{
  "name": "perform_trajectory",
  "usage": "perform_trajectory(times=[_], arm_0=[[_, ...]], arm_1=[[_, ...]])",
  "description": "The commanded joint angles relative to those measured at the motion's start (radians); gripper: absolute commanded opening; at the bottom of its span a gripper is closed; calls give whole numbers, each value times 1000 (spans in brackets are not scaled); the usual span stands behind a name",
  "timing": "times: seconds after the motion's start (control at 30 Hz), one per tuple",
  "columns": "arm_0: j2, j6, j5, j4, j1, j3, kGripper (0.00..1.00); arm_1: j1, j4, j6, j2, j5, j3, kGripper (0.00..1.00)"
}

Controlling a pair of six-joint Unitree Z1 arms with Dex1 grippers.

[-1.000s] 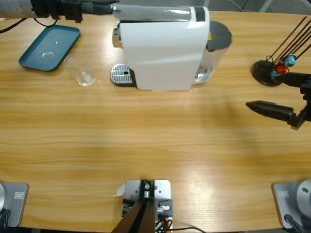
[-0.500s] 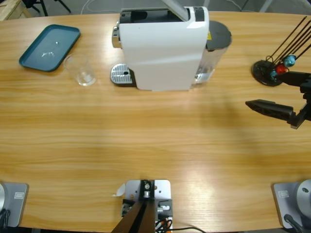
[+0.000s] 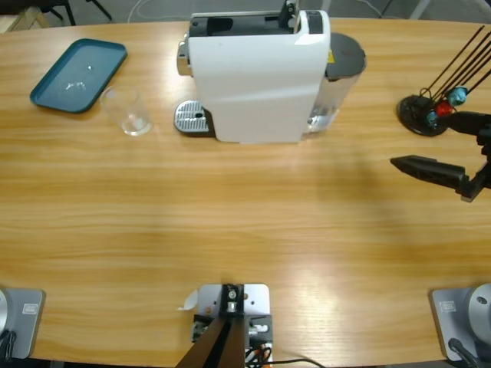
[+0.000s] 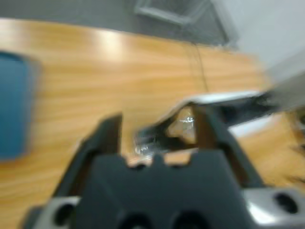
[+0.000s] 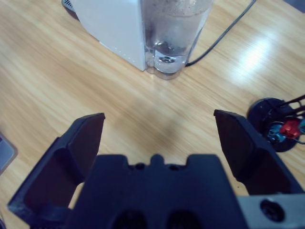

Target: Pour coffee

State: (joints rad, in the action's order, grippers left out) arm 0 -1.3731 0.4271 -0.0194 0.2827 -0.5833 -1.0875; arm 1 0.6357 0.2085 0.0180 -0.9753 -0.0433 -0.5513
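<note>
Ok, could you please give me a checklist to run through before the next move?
1. Glass under the spout: not ok. The clear tumbler stands on the table left of the drip grate, not on it.
2. Right gripper free: ok. It is open, empty and over bare table.
3. Left gripper at the machine's lever: not ok.
4. Firm hold on the lever: not ok, as the left gripper is opening.
</note>
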Motion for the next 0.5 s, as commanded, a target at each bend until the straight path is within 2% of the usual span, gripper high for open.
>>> perform_trajectory(times=[0.03,0.07,0.1,0.13,0.17,0.2,0.37,0.5], arm_0=[[311,-227,-371,150,-50,222,964],[342,-235,-370,150,-50,253,964],[370,-237,-370,150,-50,283,966],[394,-237,-369,150,-50,312,966],[416,-237,-368,150,-50,337,964],[434,-236,-361,150,-50,359,964],[462,-217,-294,146,-51,436,954],[443,-214,-286,129,-51,440,954]], arm_1=[[-152,152,-122,76,-164,-40,986],[-205,172,-127,68,-164,-58,963],[-247,183,-128,65,-164,-71,884],[-283,183,-131,69,-164,-74,729],[-326,173,-136,78,-164,-71,528],[-364,161,-141,86,-163,-67,463],[-486,52,-144,48,-139,-49,467],[-502,-82,-144,-80,-84,-24,475]])
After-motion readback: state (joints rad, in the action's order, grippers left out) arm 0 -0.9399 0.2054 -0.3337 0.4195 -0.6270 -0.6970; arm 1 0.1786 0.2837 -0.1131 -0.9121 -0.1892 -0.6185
